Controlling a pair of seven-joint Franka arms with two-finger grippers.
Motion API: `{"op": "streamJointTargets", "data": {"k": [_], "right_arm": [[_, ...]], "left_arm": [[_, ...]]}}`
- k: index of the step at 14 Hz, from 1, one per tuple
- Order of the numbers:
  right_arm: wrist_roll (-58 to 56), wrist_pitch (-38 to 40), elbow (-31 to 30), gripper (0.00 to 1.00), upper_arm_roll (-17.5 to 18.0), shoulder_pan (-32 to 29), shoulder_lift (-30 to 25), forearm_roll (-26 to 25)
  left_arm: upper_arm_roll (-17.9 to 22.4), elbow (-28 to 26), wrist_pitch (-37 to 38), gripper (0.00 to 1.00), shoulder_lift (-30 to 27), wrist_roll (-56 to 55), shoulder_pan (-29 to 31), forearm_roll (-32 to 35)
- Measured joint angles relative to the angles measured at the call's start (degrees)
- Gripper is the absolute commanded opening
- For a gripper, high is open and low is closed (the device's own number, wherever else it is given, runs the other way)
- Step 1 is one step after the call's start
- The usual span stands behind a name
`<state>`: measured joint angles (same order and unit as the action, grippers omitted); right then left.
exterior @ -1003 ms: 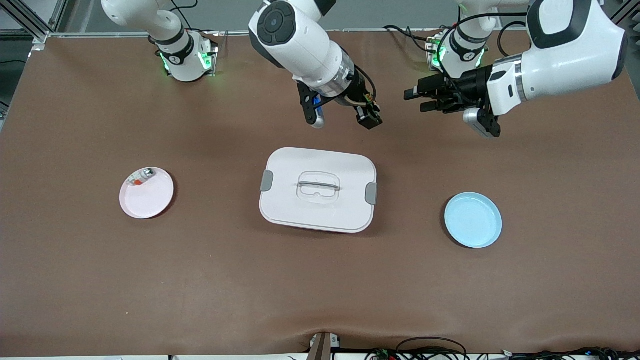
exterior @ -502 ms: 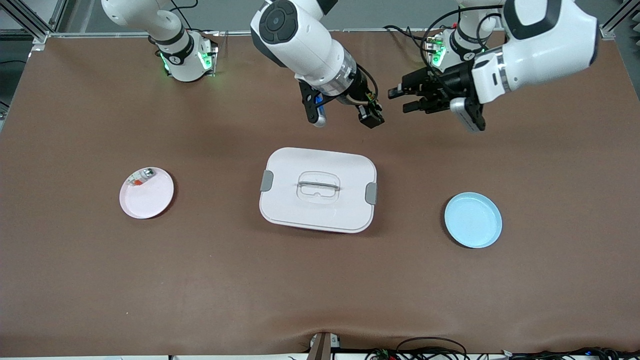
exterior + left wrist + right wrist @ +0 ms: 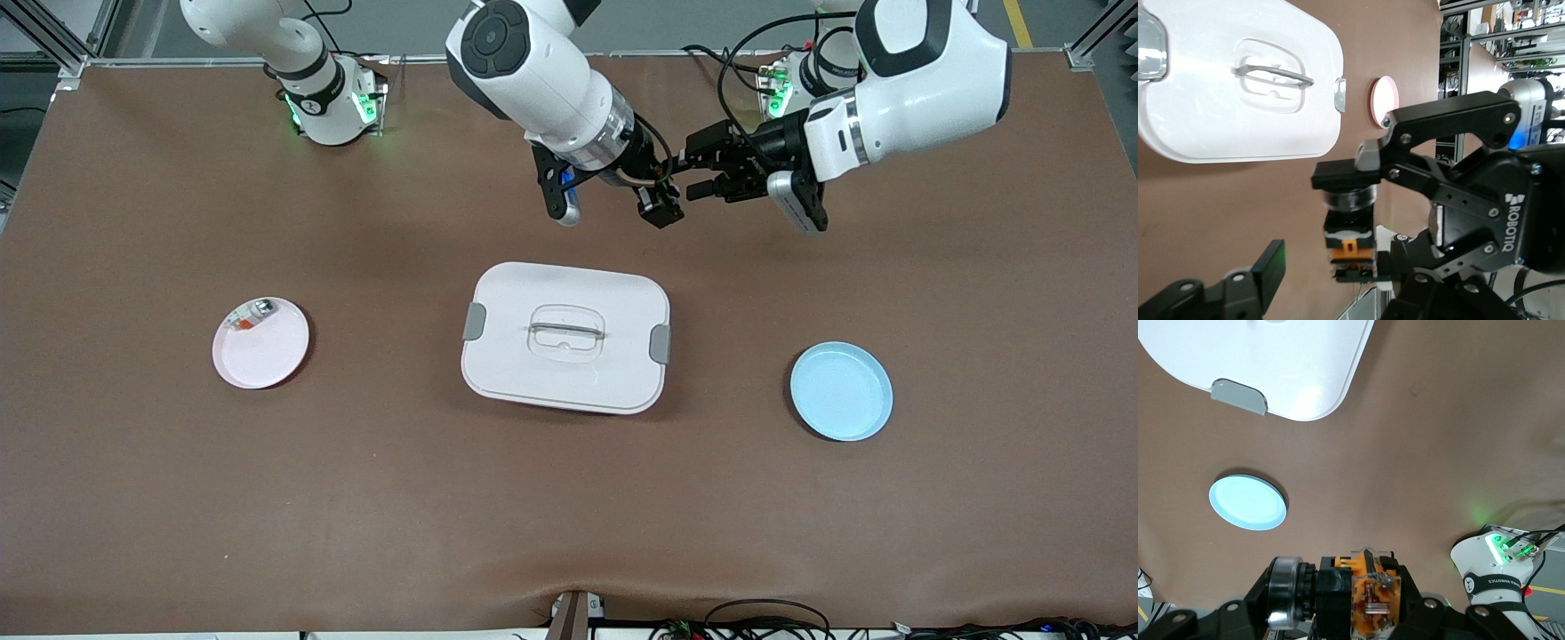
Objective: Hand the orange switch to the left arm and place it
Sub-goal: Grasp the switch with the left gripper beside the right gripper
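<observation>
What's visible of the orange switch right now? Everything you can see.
The orange switch is a small black cylindrical part with a silvery collar at one end and an orange block, metal contacts showing, at the other. It looks like plastic and metal. The right end effector is shut on it, holding it up over bare table between the box and the robots' bases. The left end effector is close beside it, fingers apart, not visibly touching.

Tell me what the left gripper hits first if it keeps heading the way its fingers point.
Probably the orange switch held in the right gripper; the left gripper points straight at it, though depth is unclear.
</observation>
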<state>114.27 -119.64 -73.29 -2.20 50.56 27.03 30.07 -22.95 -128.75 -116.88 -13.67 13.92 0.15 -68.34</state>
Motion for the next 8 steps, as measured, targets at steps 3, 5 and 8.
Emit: {"op": "streamJointTargets", "data": {"k": [3, 5, 8], "right_arm": [[0.0, 0.0, 0.2, 0.29, 0.0, 0.0, 0.0, 0.0], [0.0, 0.1, 0.2, 0.29, 0.0, 0.0, 0.0, 0.0], [0.0, 0.0, 0.2, 0.29, -0.1, 0.1, 0.0, 0.0]], "left_arm": [[-3.5, -0.4, -4.7, 0.60, 0.0, 0.0, 0.0, -2.2], [-4.9, -0.8, -6.8, 0.55, 0.4, 0.0, 0.0, -2.6], [-5.2, -0.8, -6.9, 0.54, 1.0, 0.5, 0.0, -2.6]]}}
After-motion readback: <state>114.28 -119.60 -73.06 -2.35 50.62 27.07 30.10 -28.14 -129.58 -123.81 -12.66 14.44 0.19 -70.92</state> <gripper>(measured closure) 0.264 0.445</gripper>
